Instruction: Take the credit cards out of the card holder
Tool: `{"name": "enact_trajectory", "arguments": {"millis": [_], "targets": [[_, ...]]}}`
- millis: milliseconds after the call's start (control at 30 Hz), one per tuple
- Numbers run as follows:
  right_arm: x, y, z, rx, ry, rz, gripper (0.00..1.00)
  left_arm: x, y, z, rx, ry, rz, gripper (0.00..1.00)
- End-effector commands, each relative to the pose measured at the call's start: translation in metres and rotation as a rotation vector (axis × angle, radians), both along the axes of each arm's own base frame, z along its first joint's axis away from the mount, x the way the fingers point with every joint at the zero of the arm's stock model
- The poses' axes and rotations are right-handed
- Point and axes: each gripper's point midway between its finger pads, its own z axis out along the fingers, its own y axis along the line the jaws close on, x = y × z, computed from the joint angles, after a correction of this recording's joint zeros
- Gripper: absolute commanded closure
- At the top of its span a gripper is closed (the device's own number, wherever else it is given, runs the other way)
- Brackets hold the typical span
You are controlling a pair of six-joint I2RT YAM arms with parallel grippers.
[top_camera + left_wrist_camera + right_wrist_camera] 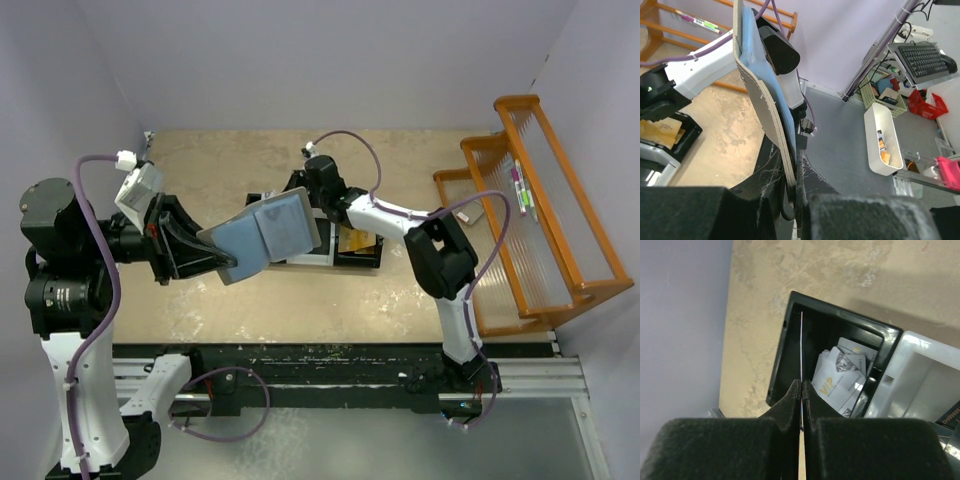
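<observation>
Our left tool (225,262) clamps the wallet (270,230) aloft; our right tool (801,395) pinches one card (801,350) over the bin (845,312), where several cards (837,382) already lie. We cannot see what's left.

Black-and-white jointed left arm (85,275) extends rightward, its left gripper (792,200) clamped on one edge of the flat blue-grey card holder (268,233). White-and-black right arm (400,215) bends leftward. Its right gripper (801,386) pinches a thin pale card (801,340) edge-on, fingers almost meeting.
</observation>
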Motion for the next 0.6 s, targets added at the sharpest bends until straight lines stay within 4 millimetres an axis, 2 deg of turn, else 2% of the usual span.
{"name": "enact_trajectory", "arguments": {"millis": [0, 367, 567], "targets": [[0.007, 0.01, 0.019, 0.031, -0.054, -0.038, 1.0, 0.003, 0.0, -0.003, 0.001, 0.034, 0.018, 1.0], [-0.011, 0.028, -0.02, -0.032, 0.004, -0.019, 1.0, -0.009, 0.0, 0.003, -0.012, 0.144, -0.039, 1.0], [-0.011, 0.027, -0.026, -0.044, 0.01, -0.034, 1.0, -0.008, 0.0, 0.006, -0.013, 0.221, -0.062, 1.0]]}}
